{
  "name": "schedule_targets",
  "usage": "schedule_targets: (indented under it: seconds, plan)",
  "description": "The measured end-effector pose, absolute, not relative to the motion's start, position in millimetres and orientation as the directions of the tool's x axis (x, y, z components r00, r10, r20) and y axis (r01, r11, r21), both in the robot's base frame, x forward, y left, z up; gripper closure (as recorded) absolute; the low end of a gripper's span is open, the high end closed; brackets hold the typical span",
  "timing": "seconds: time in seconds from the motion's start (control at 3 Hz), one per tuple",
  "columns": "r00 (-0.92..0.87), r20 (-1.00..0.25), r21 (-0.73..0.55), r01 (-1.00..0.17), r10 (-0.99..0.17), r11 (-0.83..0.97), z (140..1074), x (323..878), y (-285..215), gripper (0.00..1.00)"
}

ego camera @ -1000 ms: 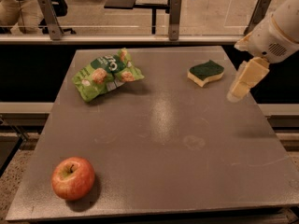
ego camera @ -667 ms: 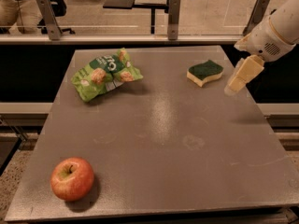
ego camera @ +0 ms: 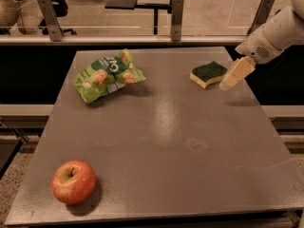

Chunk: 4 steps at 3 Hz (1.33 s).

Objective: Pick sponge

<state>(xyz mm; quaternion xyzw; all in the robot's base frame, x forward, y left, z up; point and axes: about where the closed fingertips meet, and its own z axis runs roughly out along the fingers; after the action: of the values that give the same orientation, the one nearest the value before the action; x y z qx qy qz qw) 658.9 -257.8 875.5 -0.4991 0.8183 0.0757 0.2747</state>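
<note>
The sponge (ego camera: pixel 208 73) lies flat on the grey table (ego camera: pixel 161 141) at the back right, its dark green top up over a pale yellow base. My gripper (ego camera: pixel 231 80) comes in from the upper right on a white arm and hangs just right of the sponge, a little above the table. It touches nothing and holds nothing.
A green crinkled snack bag (ego camera: pixel 107 75) lies at the back left. A red apple (ego camera: pixel 73 182) sits near the front left corner. A rail with metal posts (ego camera: pixel 176 12) runs behind the table's far edge.
The gripper has moved a little down and to the left, closer to the sponge's right side. The sponge, bag and apple have not moved.
</note>
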Motion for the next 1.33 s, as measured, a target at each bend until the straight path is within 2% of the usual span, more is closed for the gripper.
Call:
schedule_targets:
  seconds: [1.0, 1.33]
  plan:
    - [-0.393, -0.567, -0.062, -0.856, -0.724, 0.513, 837, 688, -238, 0.0]
    - [-0.382, -0.581, -0.035, -0.87, -0.719, 0.491, 833, 686, -229, 0.24]
